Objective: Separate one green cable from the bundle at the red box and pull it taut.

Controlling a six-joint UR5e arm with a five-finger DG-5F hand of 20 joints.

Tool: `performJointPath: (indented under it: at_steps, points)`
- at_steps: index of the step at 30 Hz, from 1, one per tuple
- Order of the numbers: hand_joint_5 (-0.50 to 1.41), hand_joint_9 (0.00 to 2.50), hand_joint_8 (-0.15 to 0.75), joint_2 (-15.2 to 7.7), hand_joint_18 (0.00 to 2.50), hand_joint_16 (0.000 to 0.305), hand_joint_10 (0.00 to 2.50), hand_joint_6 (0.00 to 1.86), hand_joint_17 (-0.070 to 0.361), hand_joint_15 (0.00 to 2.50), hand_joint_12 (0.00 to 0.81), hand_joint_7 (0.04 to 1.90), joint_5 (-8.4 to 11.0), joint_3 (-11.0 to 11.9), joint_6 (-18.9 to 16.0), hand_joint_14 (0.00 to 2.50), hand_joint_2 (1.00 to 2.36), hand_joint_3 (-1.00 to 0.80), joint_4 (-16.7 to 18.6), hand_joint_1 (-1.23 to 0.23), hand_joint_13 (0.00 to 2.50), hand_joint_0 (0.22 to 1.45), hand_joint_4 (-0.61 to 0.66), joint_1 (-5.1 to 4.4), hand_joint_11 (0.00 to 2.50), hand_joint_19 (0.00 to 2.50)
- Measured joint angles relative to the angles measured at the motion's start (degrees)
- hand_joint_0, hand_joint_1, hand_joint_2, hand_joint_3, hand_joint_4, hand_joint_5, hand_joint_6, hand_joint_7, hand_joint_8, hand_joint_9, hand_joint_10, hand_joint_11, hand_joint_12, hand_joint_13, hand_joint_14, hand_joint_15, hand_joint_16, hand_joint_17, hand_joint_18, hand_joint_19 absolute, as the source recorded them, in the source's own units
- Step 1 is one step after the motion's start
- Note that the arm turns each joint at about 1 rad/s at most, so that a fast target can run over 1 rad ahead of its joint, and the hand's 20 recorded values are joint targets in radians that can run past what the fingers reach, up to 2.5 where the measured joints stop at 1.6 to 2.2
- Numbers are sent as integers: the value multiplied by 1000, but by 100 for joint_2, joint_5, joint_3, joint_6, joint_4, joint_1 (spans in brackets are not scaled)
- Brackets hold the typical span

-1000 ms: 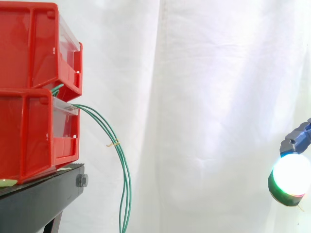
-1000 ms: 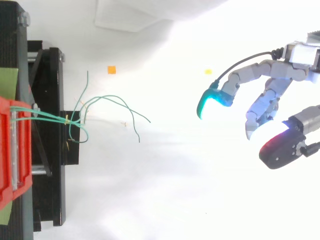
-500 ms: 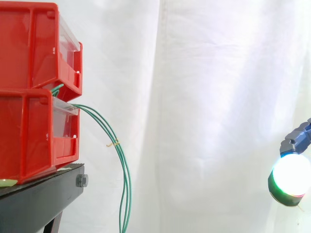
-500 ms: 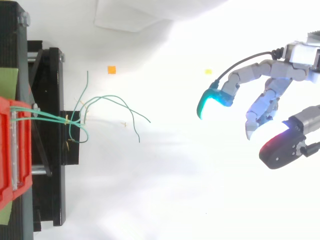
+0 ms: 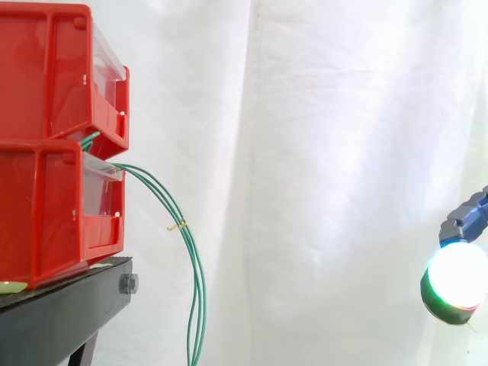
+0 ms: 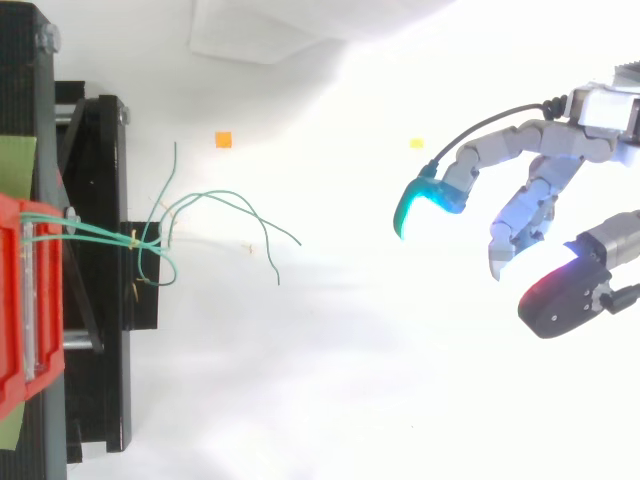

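Robot hand point(image 6: 528, 205) held in open air, well apart from the green cables point(image 5: 195, 267) that hang from stacked red bins point(image 5: 53, 145).

Two red bins sit one on the other on a black stand point(image 5: 65, 316) before a white curtain point(image 5: 343, 152). The green cables come out between the two bins at their front, arch away from the bins and droop past the stand's top. A small tan tie point(image 5: 178, 226) holds them together near the lower bin. From above, loose cable ends fan out near the bins. The hand is far from the bins, on the cable side, its fingers spread and loosely bent, holding nothing and touching no cable. In the side view one pad point(image 5: 457, 276) glows white, about level with the foot of the lower bin.
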State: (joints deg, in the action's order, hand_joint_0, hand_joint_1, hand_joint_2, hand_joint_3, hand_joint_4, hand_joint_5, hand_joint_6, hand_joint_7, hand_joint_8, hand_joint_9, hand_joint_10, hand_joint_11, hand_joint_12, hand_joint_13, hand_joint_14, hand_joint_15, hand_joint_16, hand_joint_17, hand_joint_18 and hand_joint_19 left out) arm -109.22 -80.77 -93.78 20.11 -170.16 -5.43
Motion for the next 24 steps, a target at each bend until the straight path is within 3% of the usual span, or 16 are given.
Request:
performJointPath:
  at_steps: [6, 8, 10, 13, 17, 21, 24]
  points:
    - [-186, 919, 226, -1, 964, 60, 20, 502, 136, 783, 374, 704, 0, 0, -2, 24, 1000, -500, 0, -509, 1060, 488, 195, -1, 690, 761]
    - [-185, 961, 256, 0, 959, 60, 23, 502, 134, 895, 391, 709, 0, 0, -3, 25, 1000, -500, 0, -508, 1126, 490, 196, -1, 919, 772]
    - [-184, 981, 261, -1, 962, 60, 24, 502, 134, 919, 388, 704, 0, 0, -1, 24, 1000, -500, 0, -509, 1144, 489, 195, -1, 996, 762]
    - [-188, 893, 236, -2, 960, 60, 21, 502, 134, 800, 383, 704, 0, 0, -1, 22, 1000, -500, 0, -507, 1071, 491, 192, -2, 762, 762]
    - [-205, 619, 268, -1, 928, 61, 9, 502, 137, 692, 390, 683, 0, 0, -1, 21, 1000, -500, 0, -493, 933, 491, 186, -1, 321, 758]
    - [-201, 672, 288, 1, 910, 58, 11, 502, 131, 674, 384, 688, 0, 0, 0, 21, 1000, -500, 0, -510, 917, 509, 200, -1, 307, 775]
    - [-193, 713, 277, 0, 895, 52, 9, 502, 118, 694, 363, 688, 0, 0, 0, 22, 1000, -500, 0, -430, 953, 573, 182, 0, 300, 803]
